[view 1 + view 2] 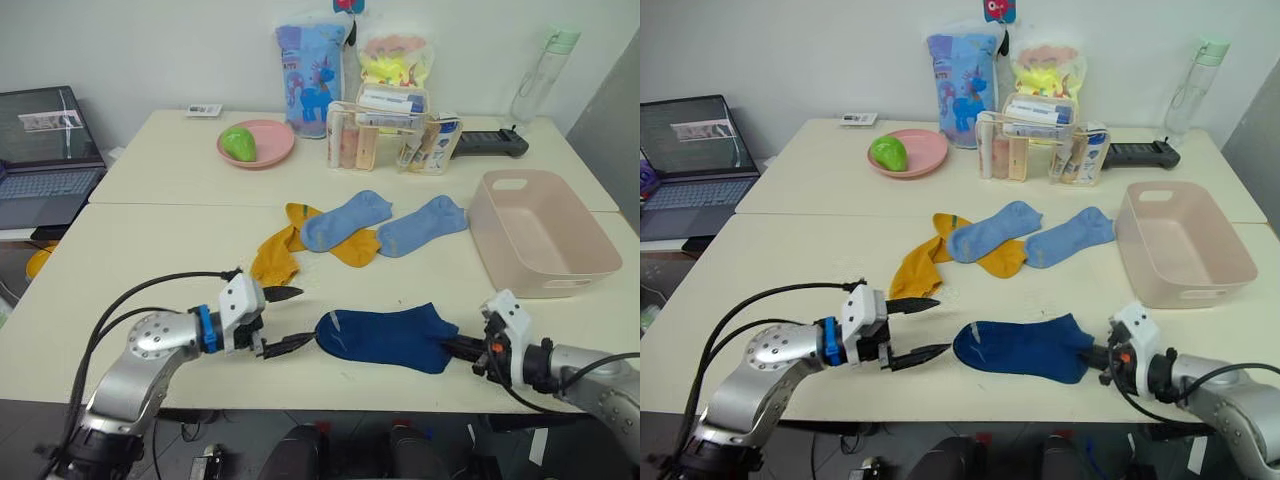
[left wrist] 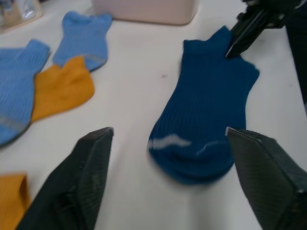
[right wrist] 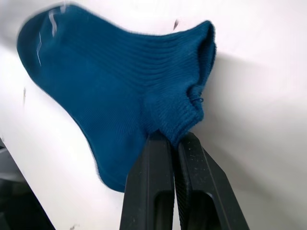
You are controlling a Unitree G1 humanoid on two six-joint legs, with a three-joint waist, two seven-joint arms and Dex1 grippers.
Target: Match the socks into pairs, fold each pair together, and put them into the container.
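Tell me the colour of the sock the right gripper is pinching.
Dark navy blue sock, pale marks at the toe; clearest in the right wrist view.

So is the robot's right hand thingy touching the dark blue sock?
Touching. In the right wrist view, the right gripper has its jaws shut on the cuff edge of the navy sock, fabric pinched between them.

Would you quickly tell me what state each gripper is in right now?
Left gripper: open, holding nothing, its fingers at the toe end of the navy socks.
Right gripper: shut on the cuff end of the navy socks.
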